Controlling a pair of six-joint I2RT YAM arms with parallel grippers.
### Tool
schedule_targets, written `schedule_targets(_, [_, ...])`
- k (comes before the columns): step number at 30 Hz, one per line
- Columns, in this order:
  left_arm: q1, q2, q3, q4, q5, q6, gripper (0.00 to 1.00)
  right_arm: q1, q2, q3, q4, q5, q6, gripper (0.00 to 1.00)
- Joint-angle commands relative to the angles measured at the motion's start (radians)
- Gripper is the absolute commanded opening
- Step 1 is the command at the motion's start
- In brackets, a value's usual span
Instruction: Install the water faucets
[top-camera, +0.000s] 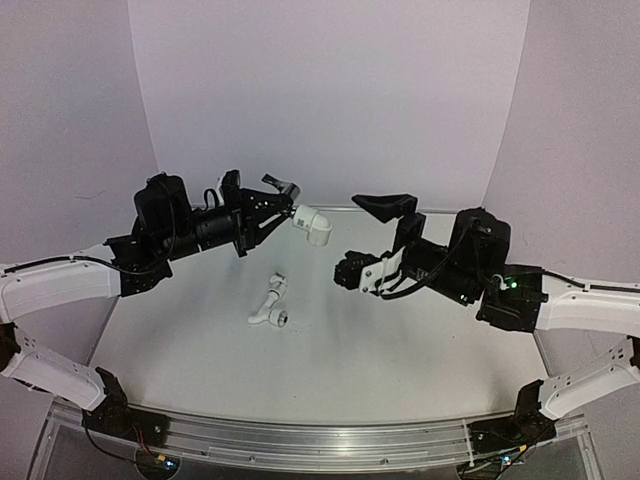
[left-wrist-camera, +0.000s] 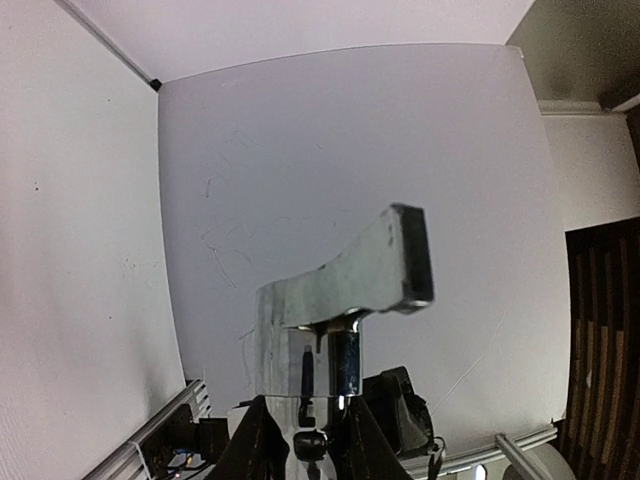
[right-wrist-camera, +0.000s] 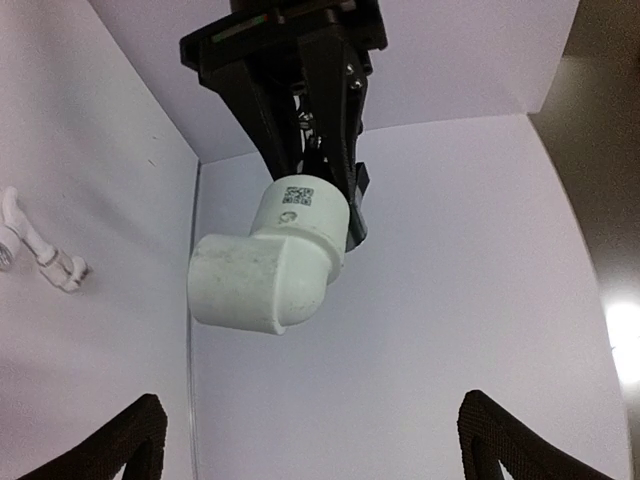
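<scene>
Holding a white elbow in the air, my left gripper is clamped on the metal-handled faucet joined to it. My right gripper faces it, near but apart, jaws wide and holding nothing. 1 white faucet lies on the table below the 2 grippers.

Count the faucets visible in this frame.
2. One metal-handled faucet is clamped in the left gripper, its body mostly hidden; one white faucet lies on the table between the arms.
</scene>
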Motion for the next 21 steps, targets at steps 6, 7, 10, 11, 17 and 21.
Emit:
schedule_targets(6, [-0.001,0.011,0.081,-0.008,0.049,-0.143,0.0,0.005,0.075,-0.112,0.415,-0.061,-0.583,0.98])
schedule_targets(7, [-0.001,0.014,0.083,-0.006,0.057,-0.153,0.01,0.005,0.091,-0.109,0.441,-0.064,-0.602,0.98])
schedule_targets(10, [-0.001,0.022,0.092,-0.023,0.08,-0.169,0.01,0.005,0.139,-0.1,0.52,-0.084,-0.67,0.98])
schedule_targets(11, [-0.001,0.025,0.093,-0.029,0.085,-0.176,0.01,0.005,0.149,-0.098,0.531,-0.094,-0.685,0.98])
schedule_targets(17, [-0.001,0.048,0.099,-0.027,0.146,-0.209,0.0,0.005,0.185,-0.093,0.547,-0.173,-0.754,0.94])
schedule_targets(21, [-0.001,0.046,0.098,-0.042,0.147,-0.211,0.0,0.005,0.196,-0.094,0.545,-0.209,-0.775,0.88])
